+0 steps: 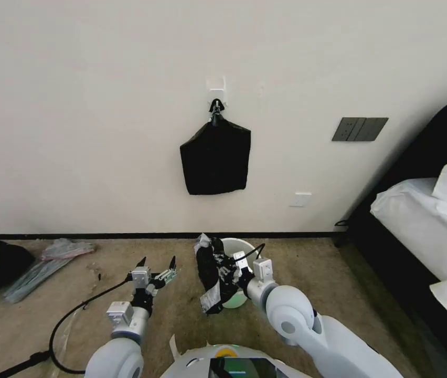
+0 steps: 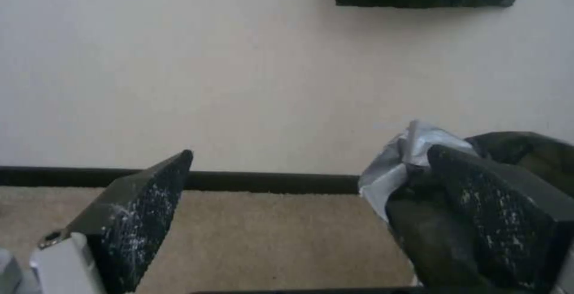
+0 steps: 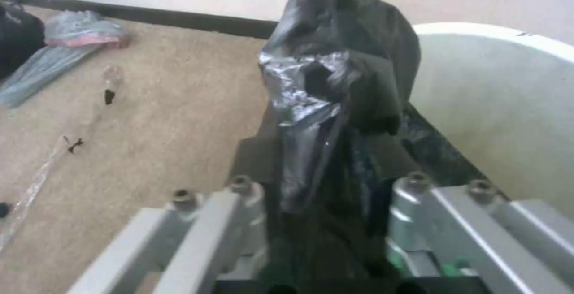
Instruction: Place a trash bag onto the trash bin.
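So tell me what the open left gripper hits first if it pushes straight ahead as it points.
Probably the cream wall above the dark baseboard; nothing lies between the left gripper fingers, though depth is unclear.

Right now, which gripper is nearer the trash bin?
The right gripper: it holds the trash bag right beside the trash bin. The left gripper hangs open over the carpet, off to the bin's left.

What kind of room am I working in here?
Most likely a bedroom: a bed with white bedding stands on the right, beige carpet covers the floor, and a dark grey switch panel sits on the cream wall.
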You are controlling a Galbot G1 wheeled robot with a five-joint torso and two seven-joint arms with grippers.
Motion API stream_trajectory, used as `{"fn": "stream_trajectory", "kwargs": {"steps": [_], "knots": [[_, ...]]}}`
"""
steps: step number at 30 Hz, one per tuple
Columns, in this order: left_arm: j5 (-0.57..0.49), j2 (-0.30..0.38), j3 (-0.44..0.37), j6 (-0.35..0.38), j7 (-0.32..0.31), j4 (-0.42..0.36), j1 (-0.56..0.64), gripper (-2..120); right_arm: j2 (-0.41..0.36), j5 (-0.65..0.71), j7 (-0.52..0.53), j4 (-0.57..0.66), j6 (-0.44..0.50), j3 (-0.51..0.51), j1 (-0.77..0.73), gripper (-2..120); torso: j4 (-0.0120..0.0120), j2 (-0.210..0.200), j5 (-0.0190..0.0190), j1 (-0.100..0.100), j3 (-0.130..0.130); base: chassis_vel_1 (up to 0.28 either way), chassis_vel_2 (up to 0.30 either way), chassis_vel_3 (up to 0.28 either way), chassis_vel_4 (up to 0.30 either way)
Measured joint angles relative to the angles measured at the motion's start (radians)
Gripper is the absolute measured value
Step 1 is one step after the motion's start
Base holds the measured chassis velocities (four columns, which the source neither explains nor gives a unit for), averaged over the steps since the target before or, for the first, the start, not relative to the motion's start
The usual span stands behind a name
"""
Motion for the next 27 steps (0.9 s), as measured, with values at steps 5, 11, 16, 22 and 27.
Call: {"fn": "stream_trajectory", "kwargs": {"steps": [5,11,16,22,27], "knots": [[-0.041,0.031,0.066,0.061,-0.033,-0.001,-0.038,100,-0.016,-0.018,-0.001,0.005,0.001,0.008,-0.004,3,0.0000,0.000,0.0000,0.000,0.000,0.000,0.000,0.000,0.000],[-0.121,0.058,0.154,0.163,-0.076,0.018,-0.121,100,-0.033,-0.024,-0.002,0.012,0.002,0.020,-0.011,0,-0.0001,0.000,0.0000,0.000,0.000,0.000,0.000,0.000,0.000],[-0.240,0.072,0.200,0.236,-0.126,0.068,-0.214,100,-0.042,-0.023,0.001,0.009,0.004,0.027,-0.013,0,0.0001,0.000,0.0002,0.000,0.000,0.000,0.000,0.000,0.000],[-0.406,0.064,0.267,0.318,-0.205,0.146,-0.346,100,-0.047,-0.021,0.009,0.000,0.005,0.027,-0.006,0,0.0000,0.000,-0.0001,0.000,0.000,0.000,0.000,0.000,0.000],[-0.517,0.034,0.328,0.395,-0.328,0.185,-0.474,100,-0.052,-0.017,0.020,-0.003,0.006,0.029,-0.002,0,-0.0002,0.000,0.0000,0.000,0.000,0.000,0.000,0.000,0.000]]}}
